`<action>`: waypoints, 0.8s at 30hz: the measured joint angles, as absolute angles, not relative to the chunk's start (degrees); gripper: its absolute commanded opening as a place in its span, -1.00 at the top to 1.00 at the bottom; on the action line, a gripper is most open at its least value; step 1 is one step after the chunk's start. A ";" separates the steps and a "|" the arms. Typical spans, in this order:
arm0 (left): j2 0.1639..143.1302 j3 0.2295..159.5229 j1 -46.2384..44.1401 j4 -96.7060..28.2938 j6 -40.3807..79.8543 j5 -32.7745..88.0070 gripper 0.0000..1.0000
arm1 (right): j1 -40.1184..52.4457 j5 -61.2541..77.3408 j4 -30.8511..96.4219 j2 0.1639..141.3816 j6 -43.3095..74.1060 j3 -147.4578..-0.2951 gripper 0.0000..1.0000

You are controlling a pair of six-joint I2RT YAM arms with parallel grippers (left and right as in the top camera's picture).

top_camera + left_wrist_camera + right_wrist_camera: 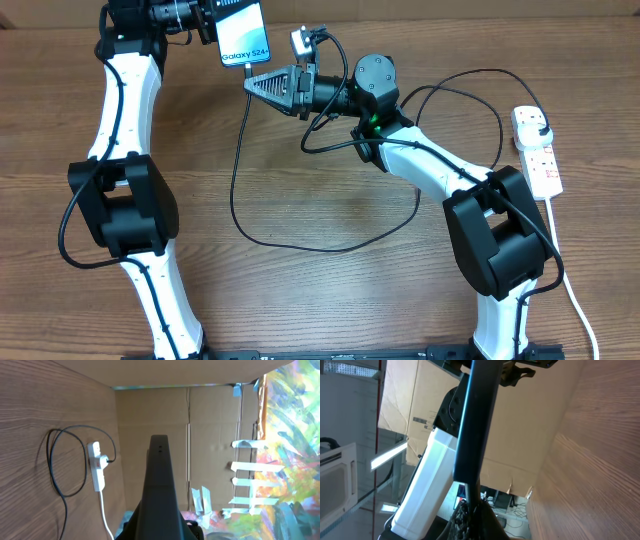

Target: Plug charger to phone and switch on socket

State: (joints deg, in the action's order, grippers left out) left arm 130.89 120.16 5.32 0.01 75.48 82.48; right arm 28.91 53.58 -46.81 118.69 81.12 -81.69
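Observation:
My left gripper (216, 22) is shut on the phone (243, 33) and holds it above the table's far left, cyan screen up. In the left wrist view the phone (159, 475) shows edge-on. My right gripper (252, 84) is shut on the charger's connector end, right at the phone's near end. In the right wrist view the cable tip (473, 491) meets the phone's end (476, 420) above my fingers (470, 522); I cannot tell if it is seated. The charger cable (300, 245) loops across the table to its white plug (541, 127) in the socket (540, 160).
The socket's white cord (570, 285) runs down the right side to the front edge. The socket and cable loop also show in the left wrist view (97, 467). A cardboard wall (210, 435) stands behind the table.

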 measured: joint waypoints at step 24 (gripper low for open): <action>131.11 120.16 5.21 0.45 73.12 82.54 0.91 | 28.91 53.60 -46.46 118.69 83.61 -81.69 0.93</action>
